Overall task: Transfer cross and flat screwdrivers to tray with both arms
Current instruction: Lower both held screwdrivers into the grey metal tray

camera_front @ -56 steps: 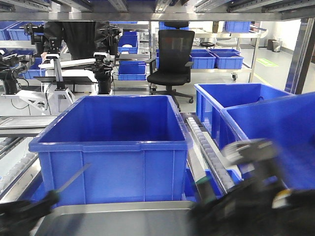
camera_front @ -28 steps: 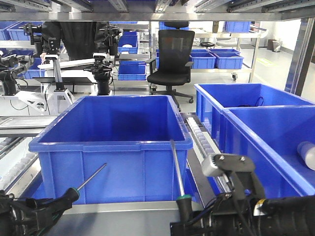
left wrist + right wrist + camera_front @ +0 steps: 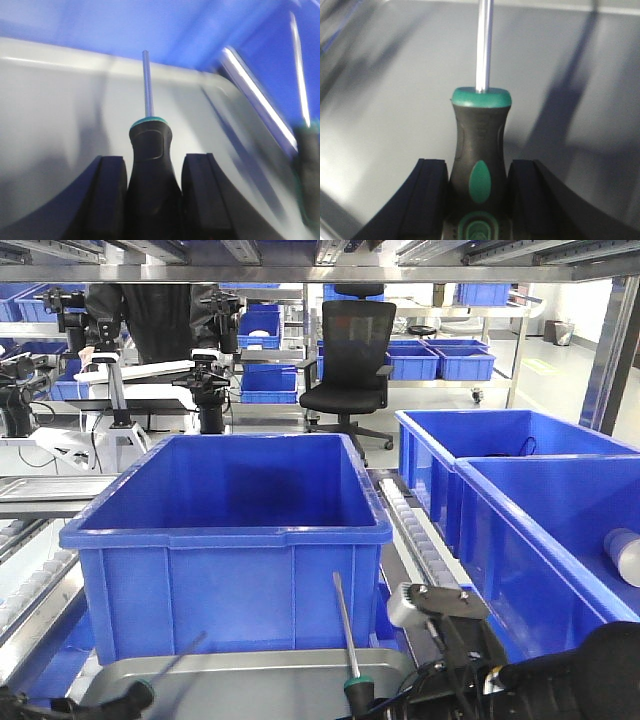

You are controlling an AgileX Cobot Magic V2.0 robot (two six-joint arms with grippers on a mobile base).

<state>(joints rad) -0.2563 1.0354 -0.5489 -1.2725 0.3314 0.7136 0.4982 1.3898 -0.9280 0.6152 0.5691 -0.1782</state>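
Left tool (image 3: 152,200) pinching one of the screwdrivers (image 3: 149,150) by its handle, shaft forward over the tray (image 3: 250,675) | right tool (image 3: 477,200) clamped on the other screwdriver (image 3: 481,145), likewise above grey metal | we judge handle grips keep shafts clear for laying down | blue bin (image 3: 225,530) just behind tray

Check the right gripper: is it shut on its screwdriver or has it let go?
Shut on it. In the right wrist view the right gripper has both fingers pressed against the screwdriver handle, above the grey tray.
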